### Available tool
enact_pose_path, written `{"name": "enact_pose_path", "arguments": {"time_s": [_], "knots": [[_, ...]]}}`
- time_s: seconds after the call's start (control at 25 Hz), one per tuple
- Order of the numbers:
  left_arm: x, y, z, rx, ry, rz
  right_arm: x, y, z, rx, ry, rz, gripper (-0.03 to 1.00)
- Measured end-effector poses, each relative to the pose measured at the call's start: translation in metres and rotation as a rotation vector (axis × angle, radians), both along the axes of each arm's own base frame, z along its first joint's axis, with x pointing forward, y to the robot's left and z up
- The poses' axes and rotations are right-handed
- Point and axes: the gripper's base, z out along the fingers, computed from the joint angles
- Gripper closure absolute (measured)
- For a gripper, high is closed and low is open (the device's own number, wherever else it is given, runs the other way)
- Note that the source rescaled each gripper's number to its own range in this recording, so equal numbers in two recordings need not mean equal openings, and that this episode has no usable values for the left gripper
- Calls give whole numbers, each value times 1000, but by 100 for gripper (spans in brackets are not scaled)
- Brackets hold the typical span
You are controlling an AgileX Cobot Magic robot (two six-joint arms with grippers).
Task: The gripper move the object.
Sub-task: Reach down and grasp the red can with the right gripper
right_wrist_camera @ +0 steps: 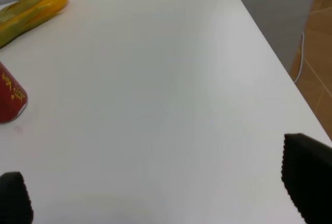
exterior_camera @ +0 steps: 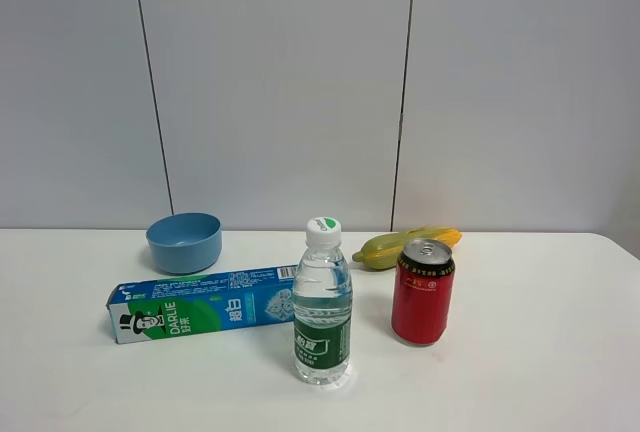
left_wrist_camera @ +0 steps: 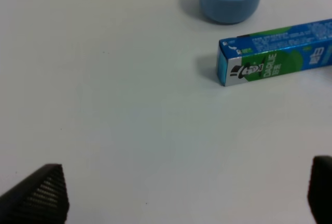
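Observation:
The red drink can (exterior_camera: 423, 291) with a silver top stands upright on the white table (exterior_camera: 540, 372), right of centre. The right wrist view shows only its lower side (right_wrist_camera: 9, 100), well away from my right gripper (right_wrist_camera: 166, 193). That gripper is open, its two dark fingertips (right_wrist_camera: 308, 177) wide apart over bare table. My left gripper (left_wrist_camera: 181, 193) is also open and empty, with its dark fingertips (left_wrist_camera: 44, 193) over bare table, short of the toothpaste box. Neither gripper shows in the exterior high view.
A clear green-labelled water bottle (exterior_camera: 322, 304) stands in front, left of the can. A blue-green toothpaste box (exterior_camera: 200, 304) lies to its left, a blue bowl (exterior_camera: 184, 241) behind it. A yellow-green corn cob (exterior_camera: 405, 246) lies behind the can. The table's right edge (right_wrist_camera: 270, 42) is close.

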Motion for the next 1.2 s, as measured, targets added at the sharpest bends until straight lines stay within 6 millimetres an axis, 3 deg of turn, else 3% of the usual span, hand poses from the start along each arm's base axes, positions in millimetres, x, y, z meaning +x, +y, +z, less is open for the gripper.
{"name": "enact_pose_path", "arguments": {"time_s": [1.2], "knots": [[0, 0, 0, 0, 0, 0, 0, 0, 0, 0, 0, 0, -3]]}}
